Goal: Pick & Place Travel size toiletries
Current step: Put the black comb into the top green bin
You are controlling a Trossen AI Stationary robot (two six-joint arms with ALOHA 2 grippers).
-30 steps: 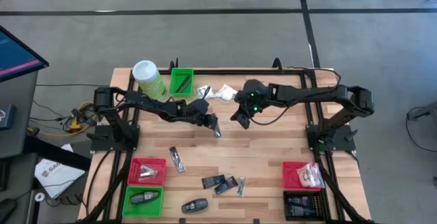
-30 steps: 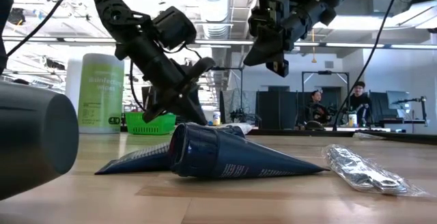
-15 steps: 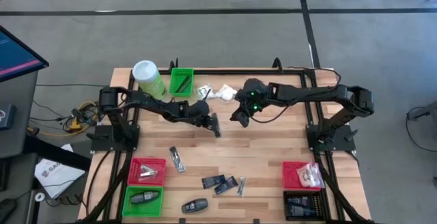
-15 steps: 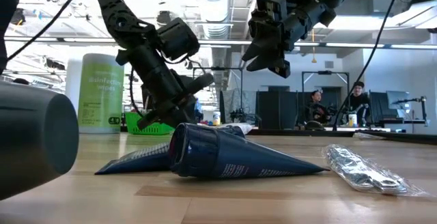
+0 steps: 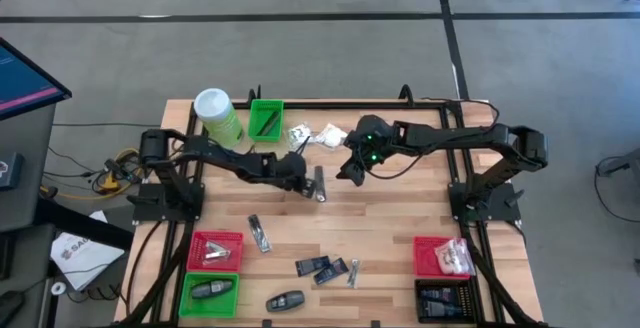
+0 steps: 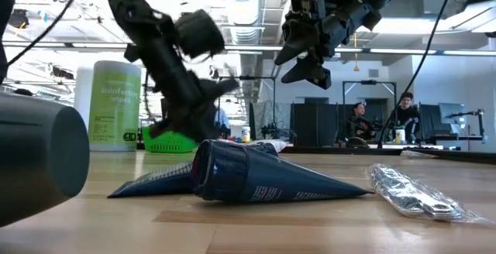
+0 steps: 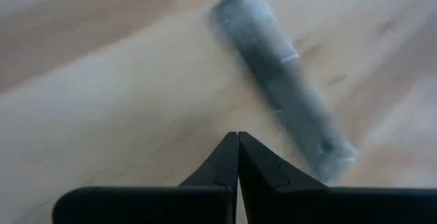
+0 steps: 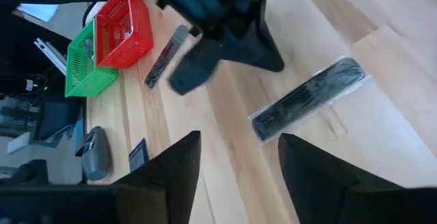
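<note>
Risk notes, left to right. Left gripper [image 5: 300, 176] pinched shut, empty, beside slim dark tube [image 5: 319, 183] lying at table's 12 o'clock; sweep could knock it away. Right gripper [image 5: 347, 173] spread wide, empty, hovering at tube's 2 o'clock; arms could collide.

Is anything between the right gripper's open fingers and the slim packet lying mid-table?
Partly. The left gripper, fingers shut, sits right beside the slim packet, crowding that side. Otherwise only bare table lies between the packet and the right gripper, which hangs above it.

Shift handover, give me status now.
Left gripper shut, empty, beside slim packet lying mid-table. Right gripper open, hovering above it. Left gripper partly in the way.
</note>
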